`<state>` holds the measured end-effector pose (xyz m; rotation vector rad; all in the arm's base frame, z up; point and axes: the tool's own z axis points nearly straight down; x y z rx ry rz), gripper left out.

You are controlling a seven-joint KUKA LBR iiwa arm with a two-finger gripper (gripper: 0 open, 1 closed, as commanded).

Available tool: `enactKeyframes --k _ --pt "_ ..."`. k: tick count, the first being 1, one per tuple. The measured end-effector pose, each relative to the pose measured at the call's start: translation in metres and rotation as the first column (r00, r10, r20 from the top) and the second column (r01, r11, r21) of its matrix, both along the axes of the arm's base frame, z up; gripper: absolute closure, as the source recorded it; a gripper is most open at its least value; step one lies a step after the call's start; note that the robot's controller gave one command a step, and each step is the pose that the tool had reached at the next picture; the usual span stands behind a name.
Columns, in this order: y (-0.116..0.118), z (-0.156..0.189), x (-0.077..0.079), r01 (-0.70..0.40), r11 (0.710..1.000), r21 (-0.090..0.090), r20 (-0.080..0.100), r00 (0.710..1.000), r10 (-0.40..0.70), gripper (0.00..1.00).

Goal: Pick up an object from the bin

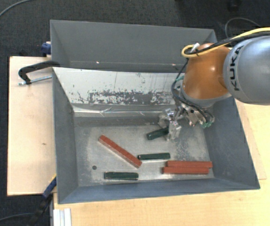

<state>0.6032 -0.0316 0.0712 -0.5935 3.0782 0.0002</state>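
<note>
We are looking down into a grey metal bin (149,46) with steep sloping walls. The arm is reaching in from the right, with its orange wrist cover (204,72) hanging over the bin's right back corner.

The claw (172,132) is pointing down over the right middle of the floor, well clear of the right wall and a little in front of the back wall. A short dark green bar (156,134) is lying tilted just beside it, with its right end meeting the claw's tip and its left end pointing out over bare floor. We cannot tell whether the claw is wide, narrow or clamped on that bar.

Five more bars are lying flat nearer the front:
- A long red-brown bar (118,150) is running diagonally across the middle.
- A second dark green bar (154,157) is lying just beside the long bar's lower right end.
- Two red bars are lying side by side near the front right corner, close to the front wall.
- A third dark green bar (121,175) is lying along the front wall.

The left part of the floor and the strip along the back wall are offering the most open room.
</note>
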Motion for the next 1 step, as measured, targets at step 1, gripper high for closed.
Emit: enactKeyframes --k 1 --pt "-0.0124 0.1418 -0.021 -0.104 0.995 -0.003 0.009 0.995 0.104 1.0"
